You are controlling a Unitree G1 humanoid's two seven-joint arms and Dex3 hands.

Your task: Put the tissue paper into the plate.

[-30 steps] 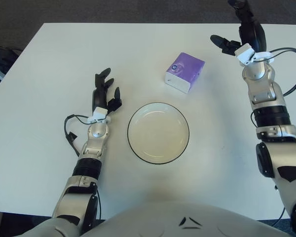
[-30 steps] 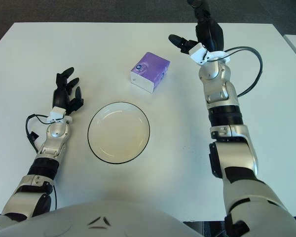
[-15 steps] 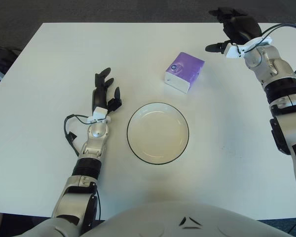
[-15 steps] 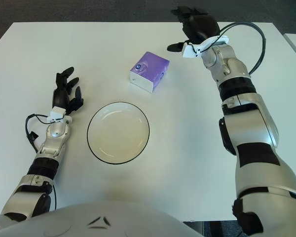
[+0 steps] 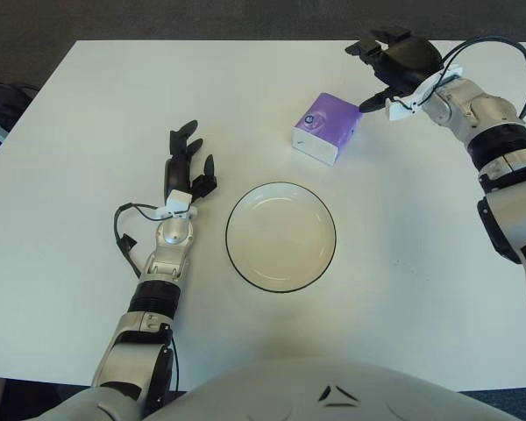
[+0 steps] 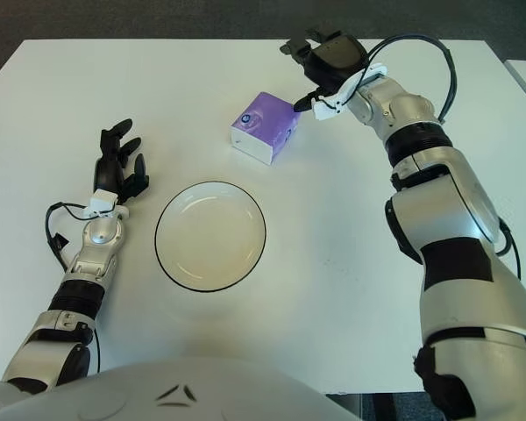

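Observation:
A purple and white tissue pack (image 5: 327,128) lies on the white table, just beyond the plate. The white plate (image 5: 281,236) with a dark rim sits at the table's middle and holds nothing. My right hand (image 5: 392,66) hovers at the pack's far right corner, fingers spread, its thumb tip close to the pack's edge; I cannot tell whether it touches. My left hand (image 5: 186,163) shows left of the plate with its fingers relaxed and nothing in it.
The white table (image 5: 88,114) stretches wide around the plate and pack. Dark floor shows past its far edge. A black cable loops off my right wrist (image 5: 508,53) near the table's back right corner.
My right hand has swung down and leftward from the back right of the table to the tissue pack's far right corner. The pack, plate and left hand have not moved.

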